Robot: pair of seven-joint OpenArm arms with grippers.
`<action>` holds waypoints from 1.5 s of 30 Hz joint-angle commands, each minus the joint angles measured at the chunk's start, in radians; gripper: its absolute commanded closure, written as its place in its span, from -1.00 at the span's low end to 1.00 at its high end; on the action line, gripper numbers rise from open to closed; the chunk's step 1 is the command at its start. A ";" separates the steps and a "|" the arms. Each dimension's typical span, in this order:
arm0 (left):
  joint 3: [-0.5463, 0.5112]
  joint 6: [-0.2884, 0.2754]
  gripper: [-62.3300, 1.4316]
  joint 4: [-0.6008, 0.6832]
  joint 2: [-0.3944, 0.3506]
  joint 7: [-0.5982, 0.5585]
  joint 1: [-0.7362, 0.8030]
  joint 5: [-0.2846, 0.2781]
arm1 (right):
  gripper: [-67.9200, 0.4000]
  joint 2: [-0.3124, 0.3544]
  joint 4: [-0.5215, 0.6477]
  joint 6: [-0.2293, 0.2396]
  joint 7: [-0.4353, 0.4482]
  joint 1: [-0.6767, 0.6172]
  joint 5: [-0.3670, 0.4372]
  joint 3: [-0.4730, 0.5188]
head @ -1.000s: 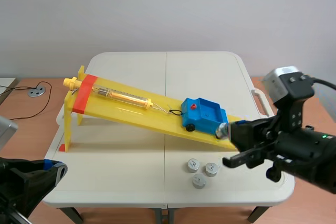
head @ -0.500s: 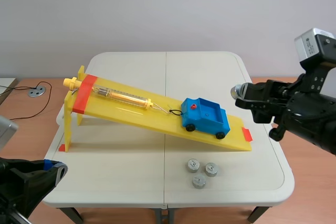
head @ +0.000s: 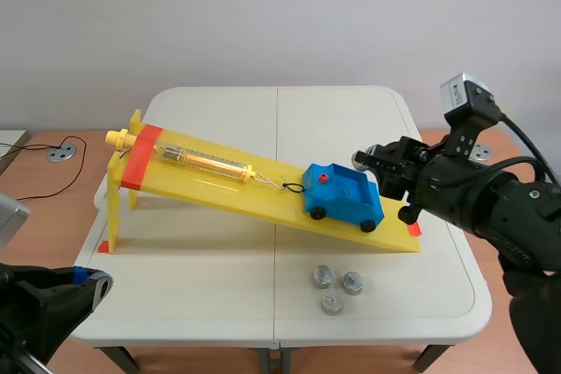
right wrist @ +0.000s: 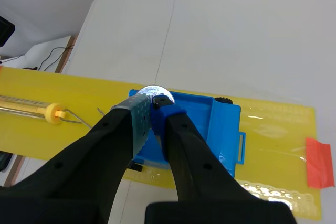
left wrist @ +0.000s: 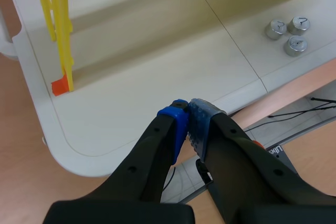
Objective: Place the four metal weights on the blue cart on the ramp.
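Note:
The blue cart (head: 344,195) stands low on the yellow ramp (head: 219,183), hooked to a spring scale (head: 203,161). My right gripper (head: 372,164) hovers just above the cart's rear edge, shut on one metal weight (head: 361,159). In the right wrist view that weight (right wrist: 153,89) shows between the gripper's (right wrist: 153,104) pads, over the cart's tray (right wrist: 227,129). Three more weights (head: 334,287) lie in a cluster on the table in front of the ramp. My left gripper (left wrist: 187,120) is shut on nothing, low beyond the table's near left edge, far from the weights (left wrist: 290,32).
The ramp's tall yellow legs (left wrist: 60,30) stand at the table's left side, with a red base mark beside them. An orange-red tape mark (right wrist: 319,169) sits on the ramp's low end. The white table (head: 193,278) has a seam down its middle.
My right gripper has lifted the weight from beside the ramp's low end, swung up and right, then come back left to hover over the cart. The left arm has not moved.

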 commanded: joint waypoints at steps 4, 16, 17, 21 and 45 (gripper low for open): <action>-0.016 -0.021 0.86 0.052 0.005 -0.103 -0.006 -0.075 | 0.97 -0.008 0.016 0.023 0.130 0.133 0.072 -0.028; -0.016 -0.021 0.86 0.052 0.005 -0.103 -0.006 -0.075 | 0.97 -0.016 -0.112 0.008 0.132 0.208 0.066 -0.028; -0.016 -0.021 0.86 0.052 0.005 -0.103 -0.006 -0.075 | 0.97 -0.016 -0.121 0.008 0.132 0.214 0.063 -0.028; -0.016 -0.021 0.86 0.052 0.005 -0.103 -0.006 -0.075 | 0.97 -0.016 -0.130 0.000 0.142 0.227 0.048 -0.028; -0.016 -0.021 0.86 0.052 0.005 -0.103 -0.006 -0.074 | 0.41 0.004 -0.068 0.160 0.137 0.208 0.038 0.065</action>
